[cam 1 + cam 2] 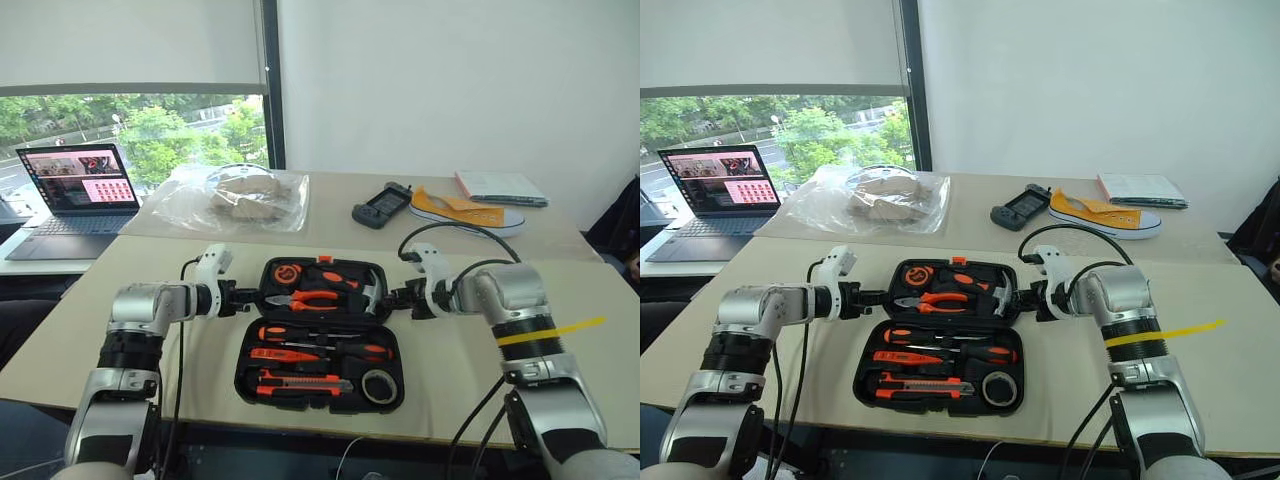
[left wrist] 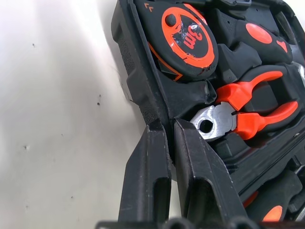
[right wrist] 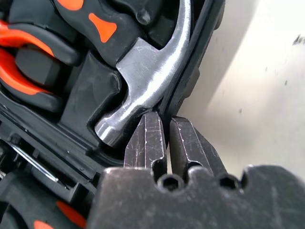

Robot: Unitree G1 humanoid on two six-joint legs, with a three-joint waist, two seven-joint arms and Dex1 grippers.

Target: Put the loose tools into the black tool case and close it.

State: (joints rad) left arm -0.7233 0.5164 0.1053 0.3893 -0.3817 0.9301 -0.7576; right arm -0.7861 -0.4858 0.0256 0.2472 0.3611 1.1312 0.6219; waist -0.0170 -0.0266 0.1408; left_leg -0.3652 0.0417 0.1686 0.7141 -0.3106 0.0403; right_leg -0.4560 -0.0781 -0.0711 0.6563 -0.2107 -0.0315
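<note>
- Tools fill the black tool case, which lies open flat near my edge of the beige table: utility knife and tape roll in the closest row, screwdrivers just behind.
- Farther half holds pliers, hammer and an orange tape measure.
- I see my left gripper pinching the far half's left rim, fingers pressed together on the plastic wall.
- My right gripper clamps the right rim the same way, beside the hammer head.
- Bare tabletop lies open on both sides of the case and toward the front edge.
- Beyond, a second table carries a plastic bag, black console, yellow shoe and notebook.
- Laptop sits far left by the window; white wall behind.
</note>
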